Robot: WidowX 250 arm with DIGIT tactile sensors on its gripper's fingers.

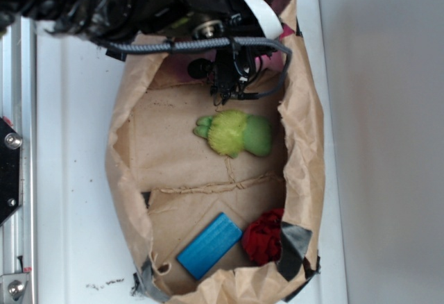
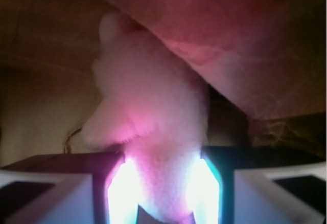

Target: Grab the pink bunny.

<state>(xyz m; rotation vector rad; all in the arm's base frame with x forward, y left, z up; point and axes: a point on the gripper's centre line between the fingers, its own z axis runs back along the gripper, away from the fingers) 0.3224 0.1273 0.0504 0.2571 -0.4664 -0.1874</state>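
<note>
The pink bunny (image 2: 153,106) is a pale pink plush that fills the middle of the wrist view. Its lower part sits between my two lit pads and touches both. My gripper (image 2: 162,183) is shut on it. In the exterior view my gripper (image 1: 232,90) points down into the far end of the brown paper bag (image 1: 305,144). The arm hides most of the bunny there, and only a pink patch (image 1: 279,61) shows beside the gripper.
A yellow-green plush toy (image 1: 236,134) lies in the bag just below my gripper. A blue block (image 1: 209,246) and a red fuzzy ball (image 1: 263,238) lie at the near end. The bag's crumpled walls stand all round. A metal rail (image 1: 14,179) runs along the left.
</note>
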